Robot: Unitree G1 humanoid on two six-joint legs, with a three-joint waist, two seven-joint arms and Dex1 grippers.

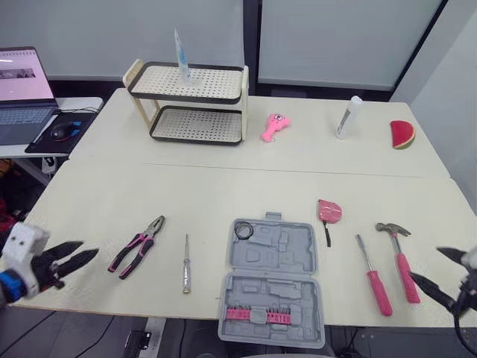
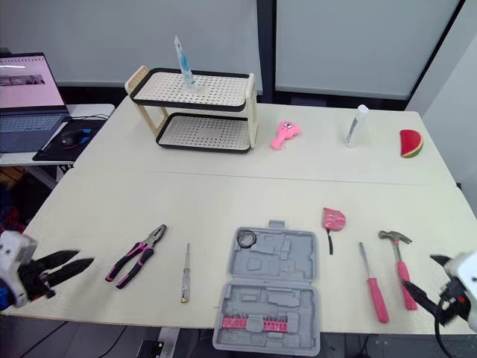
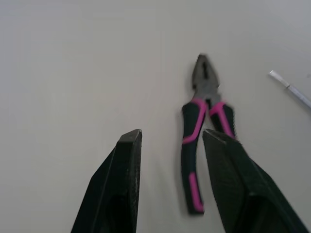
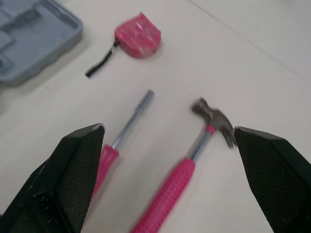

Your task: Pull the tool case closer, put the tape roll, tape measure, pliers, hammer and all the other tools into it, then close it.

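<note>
Fingers [image 3: 124, 179] of the left gripper [image 3: 170, 136] were seen spread apart, two black wedge-shaped blades with nothing clasped between them, held over the near left edge of the table [image 1: 112, 186]. Just beyond them one pair of pliers [image 1: 138, 246] was laid flat, with steel jaws and black handles striped in pink. The right gripper [image 4: 168, 131] was likewise parted wide and empty, its two pads dimpled, near the table's right front edge. Beneath it one hammer [image 4: 192, 160] with a steel claw head and a pink ribbed grip was laid beside one pink-handled screwdriver [image 4: 121, 141], the two close but apart. One pink tape measure [image 1: 329, 211], rounded, with a black strap, was found further in, just beside the case's right far corner. One slim metal screwdriver [image 1: 186, 274] was placed between the pliers and the case. The tool case [image 1: 272, 280], one piece of grey moulded plastic, was laid open at the middle of the near edge, both halves flat; one pink strip of bits [image 1: 257, 315] was set in the nearer half and one small black tape roll [image 1: 244, 230] in the far left corner. Further back, one two-tier perforated rack [image 1: 194, 104], one pink toy [image 1: 274, 127], one white bottle [image 1: 348, 117] and one watermelon slice [image 1: 402, 134] were observed
</note>
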